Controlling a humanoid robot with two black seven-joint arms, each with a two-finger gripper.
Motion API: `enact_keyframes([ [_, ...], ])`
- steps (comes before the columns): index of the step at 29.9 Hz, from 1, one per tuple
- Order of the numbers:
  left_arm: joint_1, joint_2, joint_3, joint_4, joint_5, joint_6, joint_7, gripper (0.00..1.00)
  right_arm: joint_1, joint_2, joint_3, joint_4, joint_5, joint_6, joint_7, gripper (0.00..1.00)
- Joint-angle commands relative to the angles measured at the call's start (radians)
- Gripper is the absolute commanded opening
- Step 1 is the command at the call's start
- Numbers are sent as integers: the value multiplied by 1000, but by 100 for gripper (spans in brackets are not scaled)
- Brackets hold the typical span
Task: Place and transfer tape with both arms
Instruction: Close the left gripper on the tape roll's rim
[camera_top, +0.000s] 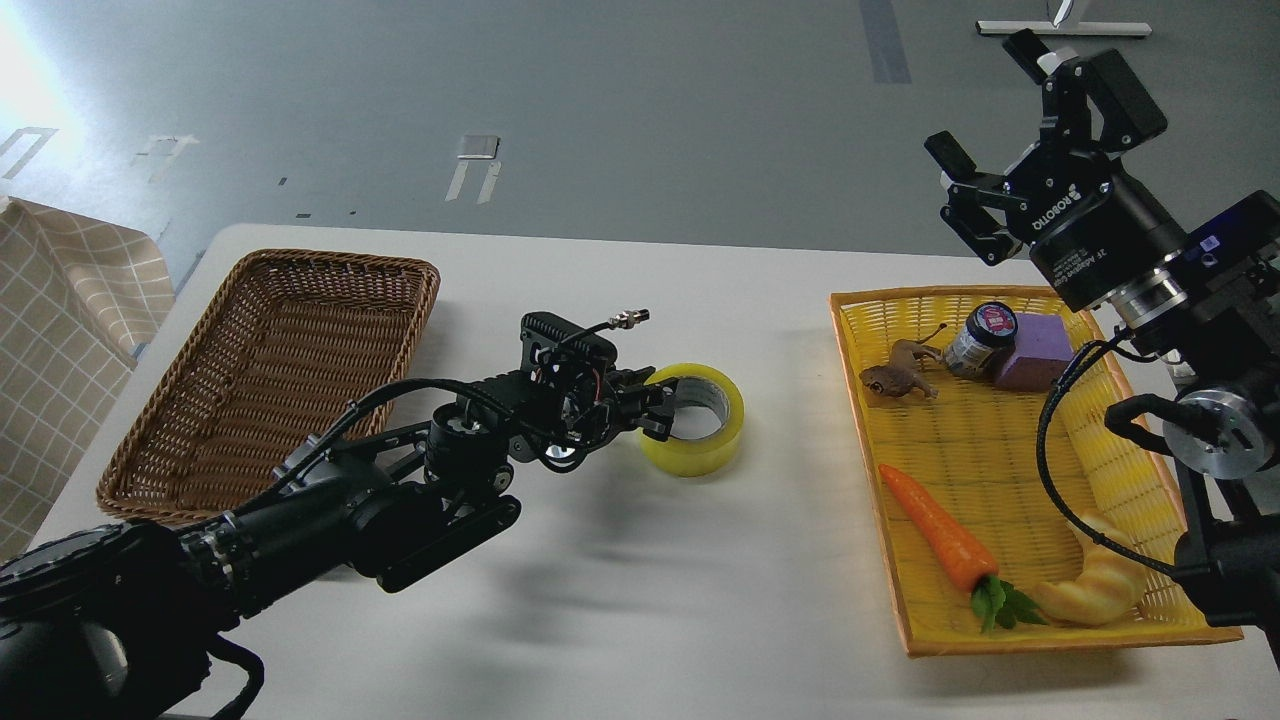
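Nearest to me, the left arm reached in low from the left edge across the white counter (620, 600), its left end effector (655, 405) right at the tape (697, 418). The roll lay flat on the counter about midway between the two baskets, hole up. The dark fingers sat over the roll's near-left wall, one seemingly dipping into the core, but they were too dark and bunched for me to tell whether they pinched it or stood apart.

To the right lay the yellow tray (1150, 630) with a carrot (935, 535), a croissant-like bread (1100, 585), a toy lion (895, 382), a small jar (980, 340) and a purple block (1035, 352). On the left stood the empty brown wicker basket (130, 440).

Farthest off, the right end effector (985, 110) hung high above the tray's far corner, fingers spread wide, holding nothing.

I judged the left arm's pick-up of the roll to be the step in hand. Next it would need a firm pinch on the wall, then a straight lift clear of the counter.
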Motion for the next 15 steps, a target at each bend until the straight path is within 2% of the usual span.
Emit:
enact_keyframes([
  [1, -3, 0, 7, 0, 0, 0, 0, 23, -4, 0, 3, -1, -2, 0, 0, 100],
  [7, -20, 3, 11, 0, -3, 0, 0, 14, -7, 0, 3, -5, -2, -3, 0, 100],
  [15, -26, 28, 11, -12, -6, -2, -1, 14, -7, 0, 5, -5, -2, -6, 0, 100],
])
